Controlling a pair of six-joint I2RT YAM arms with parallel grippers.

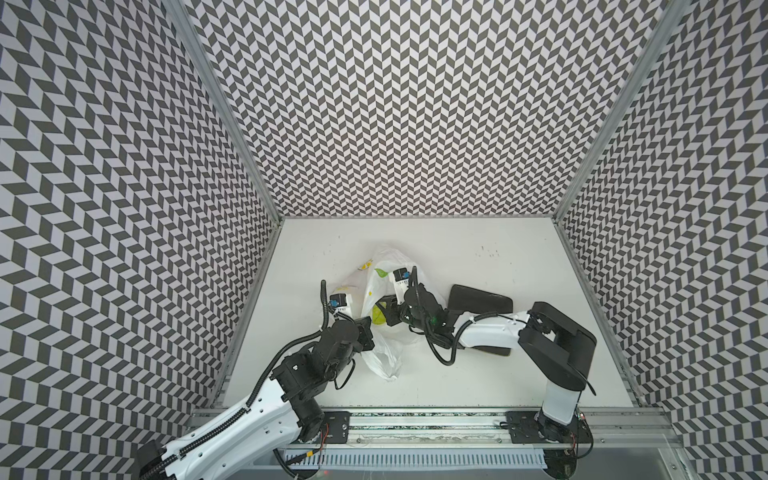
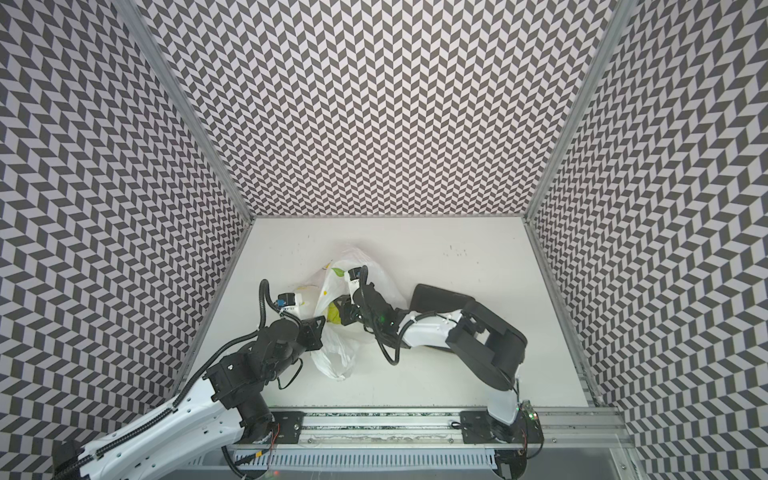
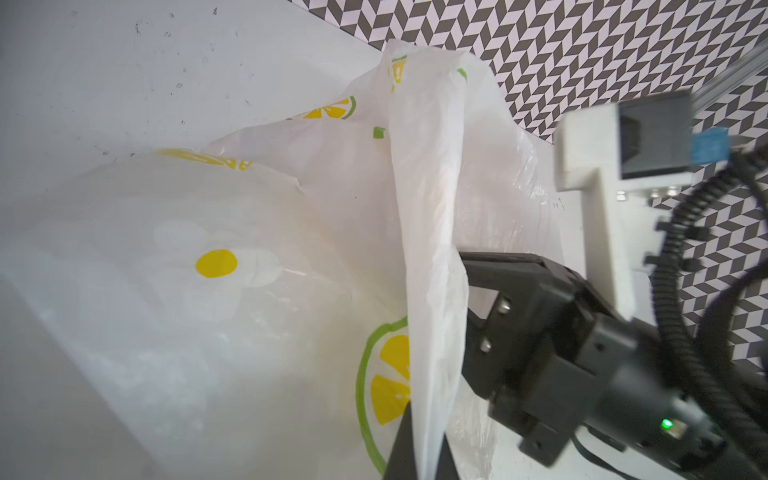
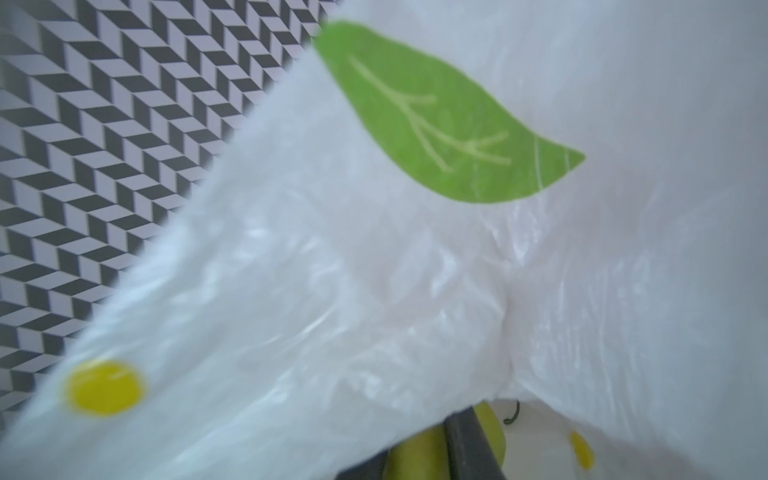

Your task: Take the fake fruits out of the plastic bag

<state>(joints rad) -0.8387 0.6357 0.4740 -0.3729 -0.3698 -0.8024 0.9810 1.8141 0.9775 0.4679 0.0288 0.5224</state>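
The plastic bag (image 1: 386, 357) (image 2: 332, 357), thin white film printed with lemon slices and green leaves, lies crumpled mid-table. My left gripper (image 1: 370, 334) (image 2: 320, 332) is shut on a strip of its rim, and the left wrist view shows the film (image 3: 428, 249) pinched between the jaws (image 3: 422, 453). My right gripper (image 1: 381, 316) (image 2: 340, 316) reaches into the bag's mouth from the right. Its fingers (image 4: 469, 444) close around a yellow-green fruit. Bag film (image 4: 374, 291) hangs beside that hand. Other fake fruits are hidden.
A dark square plate (image 1: 478, 299) (image 2: 444, 299) lies right of the bag, partly under the right arm. Patterned walls enclose the white table (image 1: 498, 374) on three sides. Both arm bases sit on the rail along the front edge.
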